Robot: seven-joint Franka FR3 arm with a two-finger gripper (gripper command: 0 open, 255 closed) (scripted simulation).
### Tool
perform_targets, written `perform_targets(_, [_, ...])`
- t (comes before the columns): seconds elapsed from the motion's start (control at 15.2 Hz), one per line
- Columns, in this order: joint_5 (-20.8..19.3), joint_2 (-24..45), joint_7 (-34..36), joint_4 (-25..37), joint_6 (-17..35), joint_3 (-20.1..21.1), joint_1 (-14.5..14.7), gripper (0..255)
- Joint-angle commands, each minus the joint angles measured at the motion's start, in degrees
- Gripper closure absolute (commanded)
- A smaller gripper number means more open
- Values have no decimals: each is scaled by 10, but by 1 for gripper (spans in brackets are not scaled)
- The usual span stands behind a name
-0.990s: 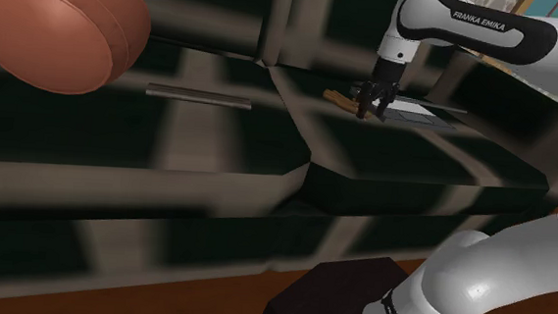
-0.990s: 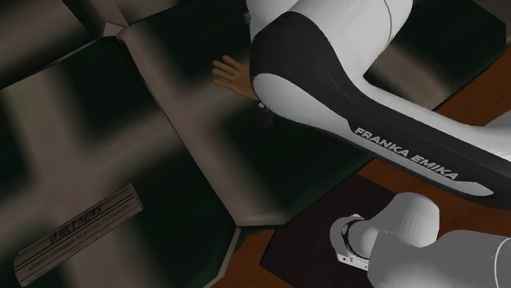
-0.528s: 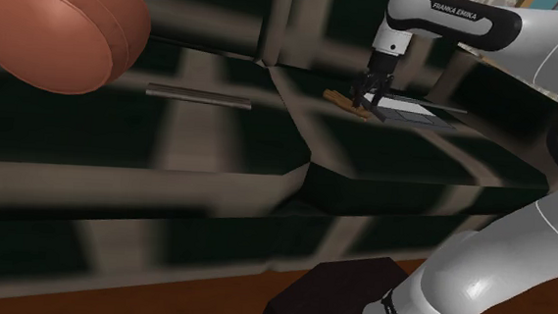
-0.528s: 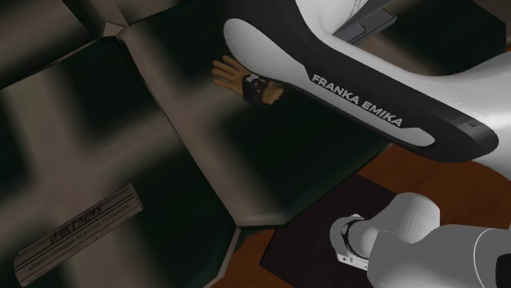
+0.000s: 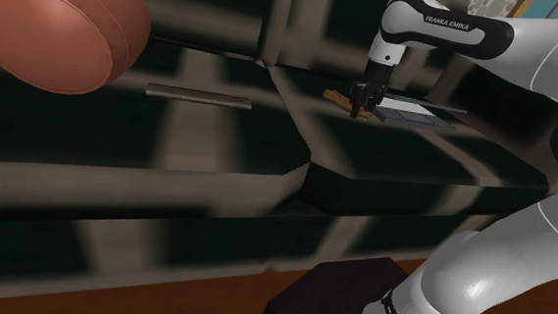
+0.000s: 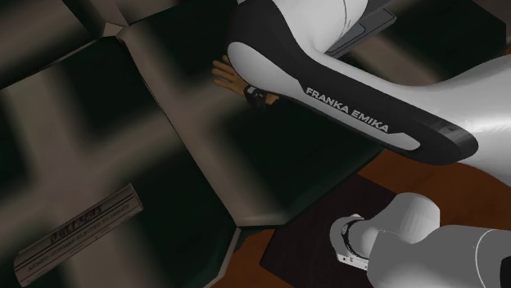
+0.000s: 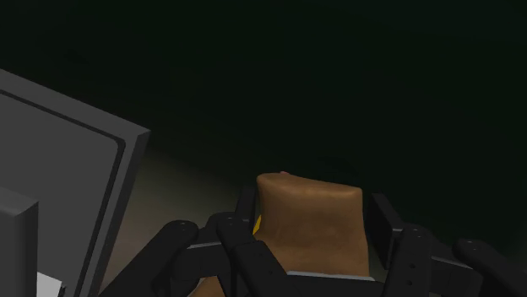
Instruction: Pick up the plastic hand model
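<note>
Judging by the wrist view, your end effector's open fingers straddle the hand model (image 7: pixel 309 215), whose long axis runs straight ahead.

A dark-and-beige plaid sofa seat (image 5: pixel 218 153) carries a brown hand model (image 5: pixel 340 99) on its far cushion, a flat grey slab (image 5: pixel 414 113) just beside it, and a thin lettered strip (image 5: pixel 197 96) well apart, toward the shoulder view's left.
</note>
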Motion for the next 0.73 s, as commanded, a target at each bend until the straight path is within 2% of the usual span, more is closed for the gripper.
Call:
perform_targets(0.0, [0,0,0,-1,1,0,0,255])
perform_targets(0.46, [0,1,0,0,1,0,0,255])
perform_targets(0.66, [1,6,-1,28,-22,0,0,255])
